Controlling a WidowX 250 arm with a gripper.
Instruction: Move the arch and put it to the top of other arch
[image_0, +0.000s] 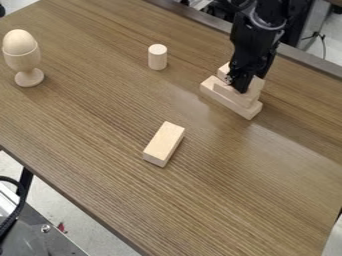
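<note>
Nearest you, at the lower left of the view, there is one grey metal surface (35, 239) with one round screw head (45, 228) on it, and one black cable (21, 205) curves beside it. Past these, your worktop (220, 200) carries one loose rectangular wooden block (165, 142), lying flat and angled near the middle. Farther off, on the right, you have one stack of pale wooden pieces; count at least two: one long lower piece (226, 100) resting on the worktop, and one upper piece (255, 90) on top of it. The task's arch is in this stack, but you cannot make out its outline behind the tool (242, 88). At the far left stands one wooden egg cup (24, 61), upright, holding one egg (19, 41). A little farther, between cup and stack, one small cylinder (157, 57) stands on end. Your one black arm (262, 25) comes in from the top edge, the tool pointing down at the stack; whether it is apart, together or clamped, you cannot tell.
</note>
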